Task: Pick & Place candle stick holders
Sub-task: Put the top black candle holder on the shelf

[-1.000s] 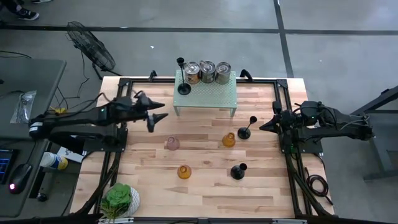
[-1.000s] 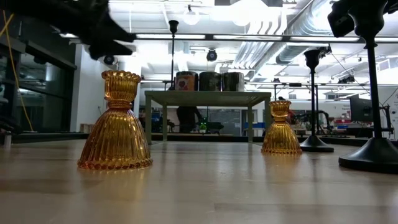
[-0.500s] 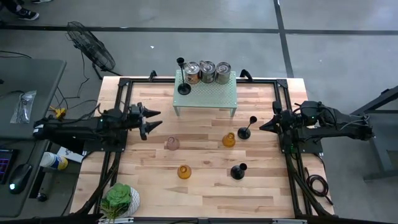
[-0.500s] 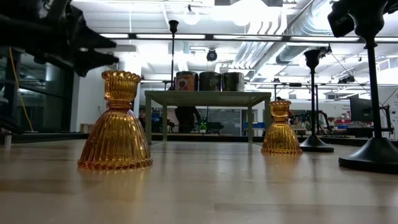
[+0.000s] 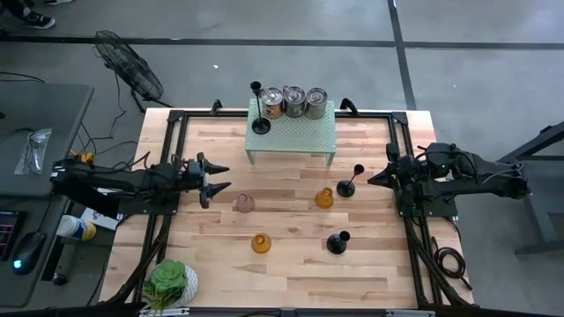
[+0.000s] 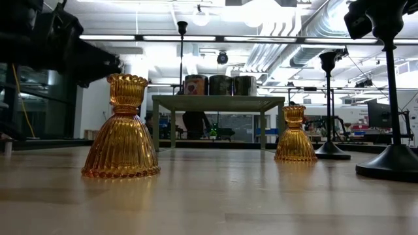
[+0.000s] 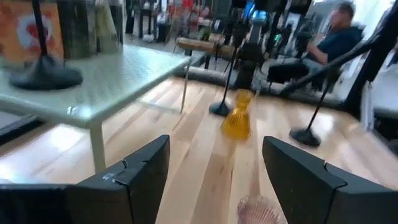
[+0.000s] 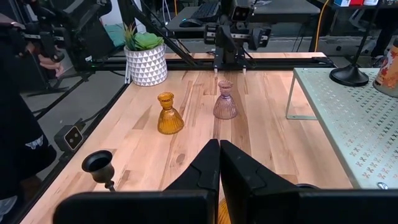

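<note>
Here, ribbed amber candle stick holder (image 6: 121,130) stands upright.

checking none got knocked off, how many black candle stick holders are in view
3. One black candle stick holder stands on the green perforated stand beside the cans; a second is on the table right of the amber holder; a third stands nearer the front edge. None looks hidden.

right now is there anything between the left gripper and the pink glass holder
No. In the high view only bare wooden table separates the open left gripper from the pink glass holder; the left wrist view also shows a clear path.
</note>
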